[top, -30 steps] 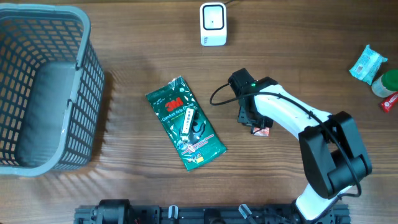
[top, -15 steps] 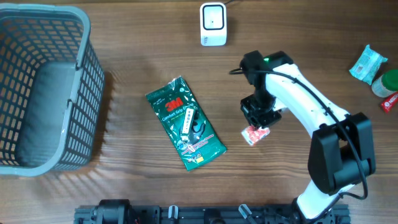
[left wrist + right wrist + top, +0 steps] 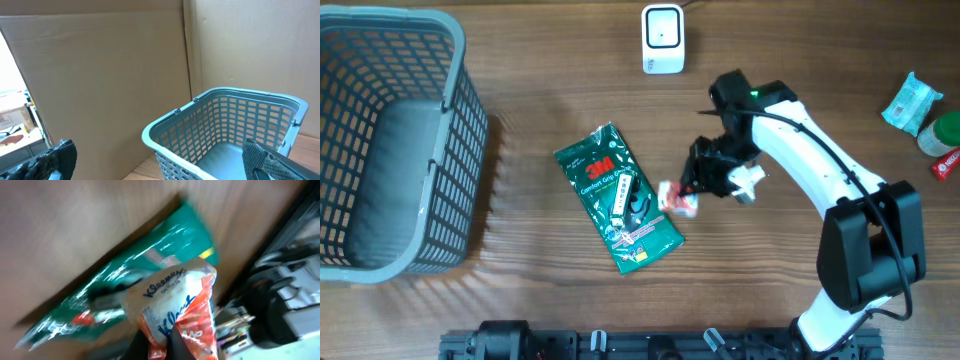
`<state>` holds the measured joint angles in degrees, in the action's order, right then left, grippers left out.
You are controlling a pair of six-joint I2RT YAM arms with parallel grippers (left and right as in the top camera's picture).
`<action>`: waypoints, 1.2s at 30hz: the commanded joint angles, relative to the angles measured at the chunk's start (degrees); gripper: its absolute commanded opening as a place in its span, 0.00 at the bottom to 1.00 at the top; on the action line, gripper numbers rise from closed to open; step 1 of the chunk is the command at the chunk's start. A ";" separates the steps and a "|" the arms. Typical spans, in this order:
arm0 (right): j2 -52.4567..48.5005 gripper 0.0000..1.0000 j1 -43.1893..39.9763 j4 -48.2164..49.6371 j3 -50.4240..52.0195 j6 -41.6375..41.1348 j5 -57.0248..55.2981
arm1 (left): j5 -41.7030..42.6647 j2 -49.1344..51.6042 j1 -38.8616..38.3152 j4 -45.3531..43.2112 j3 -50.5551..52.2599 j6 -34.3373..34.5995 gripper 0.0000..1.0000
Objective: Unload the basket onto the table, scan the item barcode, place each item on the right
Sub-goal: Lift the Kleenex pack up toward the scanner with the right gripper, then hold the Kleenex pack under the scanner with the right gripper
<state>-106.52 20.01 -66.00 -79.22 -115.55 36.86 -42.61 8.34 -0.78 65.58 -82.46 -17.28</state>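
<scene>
1. Well short of the scanner (image 3: 662, 38), on its robot-ward side, the Kleenex packet (image 3: 678, 198) hangs above the table, pinched tight in the right gripper (image 3: 692, 192). The pick-up looks done.
2. What is left, as I judge it, is carrying the packet up to the scanner and turning its barcode toward the scanner's face. No barcode shows in any view, so I cannot tell which side carries it.
3. The right arm reaches in from the scanner's right with the elbow bent. The wrist is rolled so the packet sticks out to the robot's left. The wrist view is blurred, with the printed front toward the camera.
4. The left gripper (image 3: 160, 167) is spread wide and holds nothing. It is raised and looks at the basket (image 3: 225, 125), which stands far to the scanner's left.
5. The green 3M pack (image 3: 618, 198) lies flat, nearer the robot than the scanner.
</scene>
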 commanded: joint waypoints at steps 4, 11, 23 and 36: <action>-5.81 0.04 -3.08 8.13 -0.55 -2.91 2.49 | -0.13 -0.31 0.26 -0.11 0.00 -0.48 1.00; -10.51 0.04 -3.39 0.83 -0.57 -2.91 9.25 | -0.13 -0.31 0.26 -0.11 0.00 -0.48 1.00; -10.14 0.04 -3.54 29.75 -0.57 40.48 26.80 | -0.13 -0.31 0.26 -0.13 0.00 -0.48 1.00; -10.29 0.05 -2.14 70.12 -0.57 28.98 -22.95 | -0.13 -0.31 0.26 -0.13 0.00 -0.48 1.00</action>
<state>-116.42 16.93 2.24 -79.22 -84.05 27.66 -42.61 8.34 -0.78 65.60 -82.46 -17.28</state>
